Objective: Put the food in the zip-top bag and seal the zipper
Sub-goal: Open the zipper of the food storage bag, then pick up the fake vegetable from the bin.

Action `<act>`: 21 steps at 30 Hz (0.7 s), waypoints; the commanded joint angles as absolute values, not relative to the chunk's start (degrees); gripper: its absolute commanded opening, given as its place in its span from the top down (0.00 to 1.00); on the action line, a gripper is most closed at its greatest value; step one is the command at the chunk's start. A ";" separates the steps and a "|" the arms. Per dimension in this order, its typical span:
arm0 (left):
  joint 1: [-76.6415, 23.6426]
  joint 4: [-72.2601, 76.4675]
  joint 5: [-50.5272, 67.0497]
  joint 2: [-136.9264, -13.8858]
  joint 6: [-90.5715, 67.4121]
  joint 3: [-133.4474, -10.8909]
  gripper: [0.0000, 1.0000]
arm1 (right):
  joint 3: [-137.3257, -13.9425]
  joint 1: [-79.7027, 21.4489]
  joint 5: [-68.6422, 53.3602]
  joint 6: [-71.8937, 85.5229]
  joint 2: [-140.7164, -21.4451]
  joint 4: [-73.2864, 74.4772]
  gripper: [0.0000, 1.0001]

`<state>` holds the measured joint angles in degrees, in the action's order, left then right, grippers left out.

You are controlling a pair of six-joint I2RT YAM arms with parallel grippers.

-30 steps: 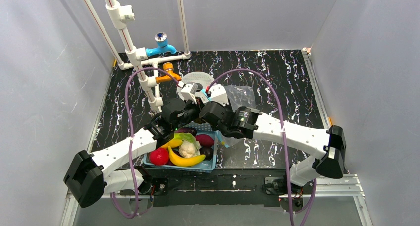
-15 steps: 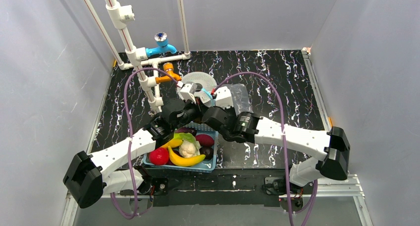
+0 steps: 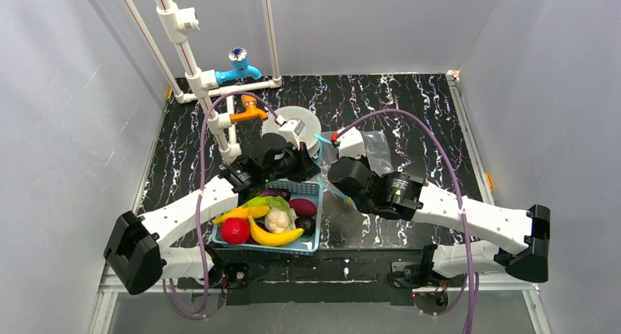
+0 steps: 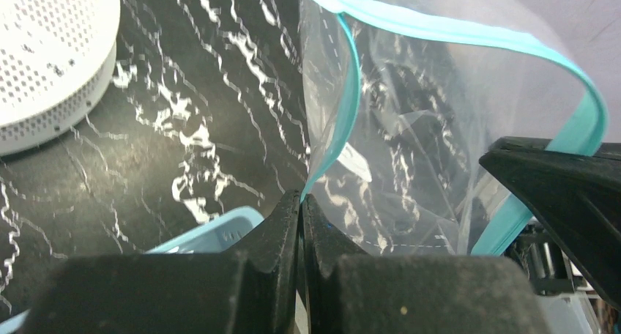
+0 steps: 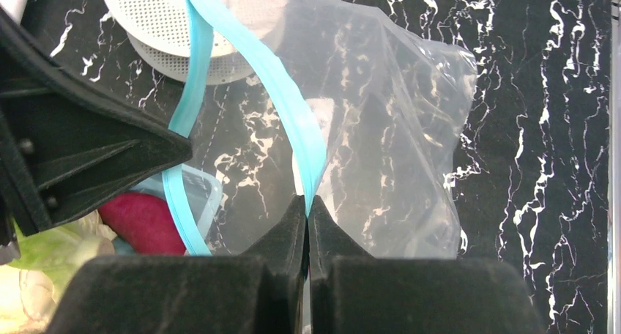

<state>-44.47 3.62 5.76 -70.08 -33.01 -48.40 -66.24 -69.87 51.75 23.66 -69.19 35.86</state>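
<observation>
I find the left gripper and right gripper each clamped on opposite lips of the zipper, spreading the zip-top bag just beyond the basket; I judge its film light, limp and slippery, best held by that stiffer strip.

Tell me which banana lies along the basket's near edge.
The longer curved banana beside the red apple; the shorter banana lies farther back, behind that apple.

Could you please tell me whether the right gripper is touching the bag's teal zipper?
Touching. The right wrist view shows the right gripper shut on the zipper, pinched between its closed jaws.
</observation>
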 commanded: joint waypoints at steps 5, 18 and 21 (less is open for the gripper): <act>-44.76 -6.88 12.58 -66.12 -42.00 -51.38 0.57 | -61.78 -70.07 45.09 18.39 -62.54 32.20 0.99; -45.94 -23.47 8.58 -38.30 -51.69 -44.29 0.03 | -59.06 -70.05 43.44 20.37 -60.09 36.37 0.99; -45.96 -30.58 4.88 -31.58 -51.83 -44.43 0.02 | -60.14 -70.05 43.87 21.98 -59.84 40.07 0.99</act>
